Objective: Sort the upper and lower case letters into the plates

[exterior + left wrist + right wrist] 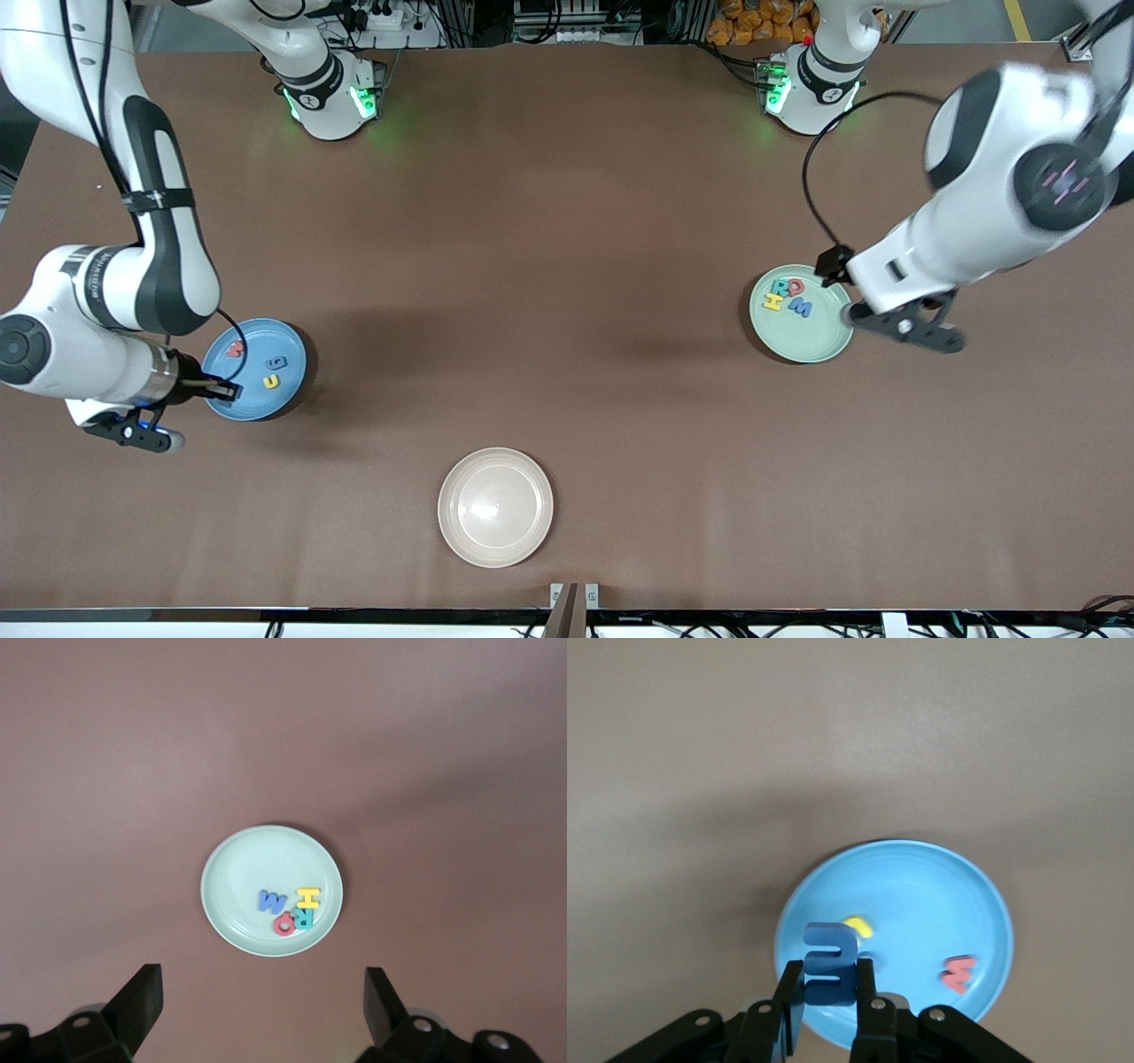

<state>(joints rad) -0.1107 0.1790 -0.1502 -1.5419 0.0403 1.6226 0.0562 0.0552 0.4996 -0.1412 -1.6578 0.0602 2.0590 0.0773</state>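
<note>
Nearest the front camera, a cream-beige plate (495,506) sits bare, not part of the sort. Toward the right arm's end, the right gripper (830,990) hangs over the sky blue plate (288,390), jaws pinched on the blue m (830,976), which stands on edge between the fingers. Directly below lies the plate's floor, so the release looks like a straight drop. Already in that plate: red w (234,349), blue g (279,361), yellow u (271,381). The right wrist view shows the grip; the front view hides the held letter.

Toward the left arm's end, the pale mint green plate (811,350) holds yellow H (307,896), blue M (273,901), teal R (303,918) and red Q (284,926), clustered and touching. The left gripper (261,1010) moves over bare table just beside that plate's rim, jaws wide and empty.
</note>
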